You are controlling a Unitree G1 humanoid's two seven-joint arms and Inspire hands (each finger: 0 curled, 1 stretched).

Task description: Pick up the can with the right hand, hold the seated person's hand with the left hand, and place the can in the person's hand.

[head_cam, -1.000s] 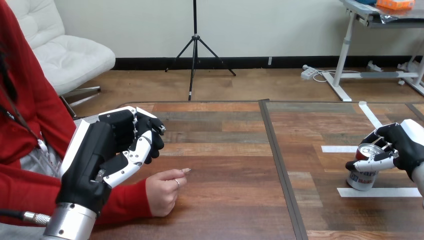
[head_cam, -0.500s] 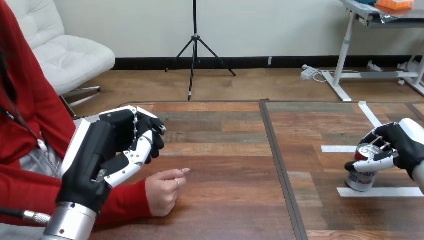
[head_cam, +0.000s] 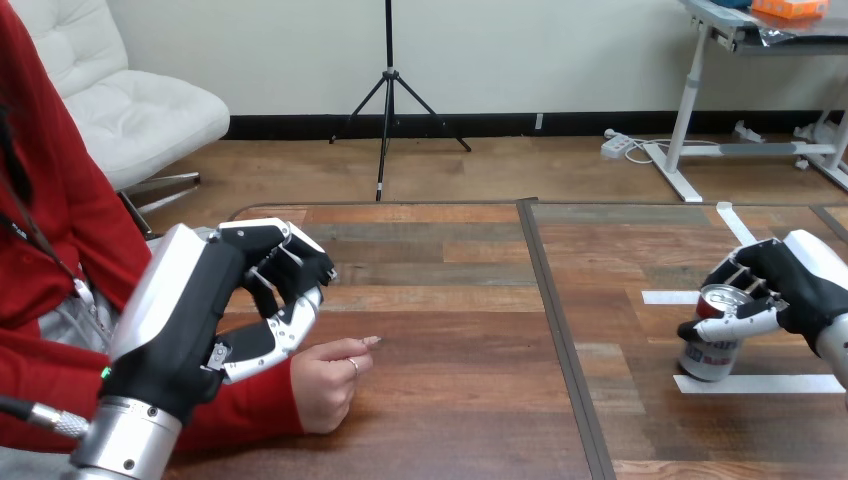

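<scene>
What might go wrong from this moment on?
The right hand grips the can only near its top, so the can may slip or tip when lifted. The person's hand rests on the table loosely closed, so there is no open palm for the can yet. The left hand, fingers curled, hangs close above that hand and may bump it.

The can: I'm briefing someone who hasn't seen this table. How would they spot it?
On the wooden table, go to the far right, between two white tape strips. The can is there, silver with red print, and the only thing the right hand has its fingers curled round.
</scene>
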